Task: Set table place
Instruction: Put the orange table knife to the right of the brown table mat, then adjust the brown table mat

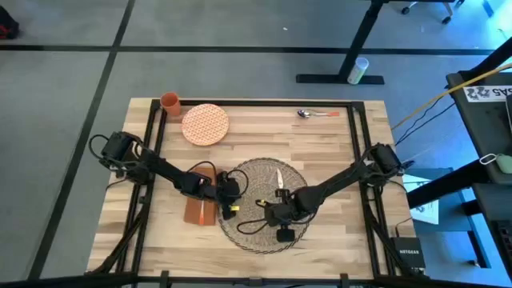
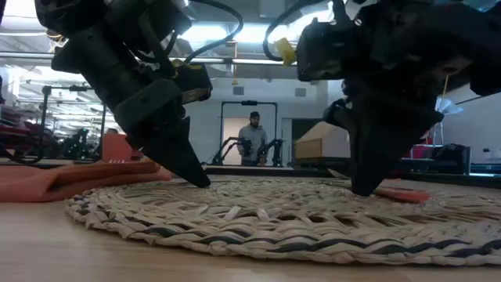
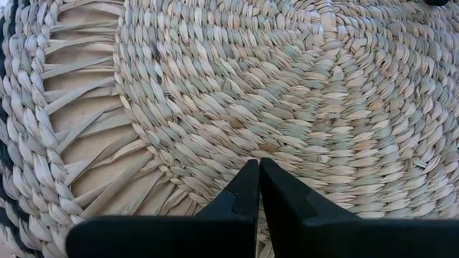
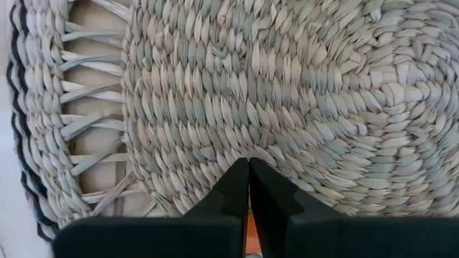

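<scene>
Mat [image 1: 264, 204] lies flat mid-table [image 1: 336, 152], by napkin [image 1: 200, 210]. Left gripper [image 3: 258, 166] and right gripper [image 4: 249, 166] closed, tips on weave. Light, floppy; you'd pinch its lacy rim.

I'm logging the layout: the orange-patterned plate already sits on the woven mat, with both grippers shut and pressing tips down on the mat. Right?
Not quite. The high view shows the plate on the bare table, away from the mat near the orange cup. The rest holds: the left gripper and right gripper are shut on the mat.
</scene>
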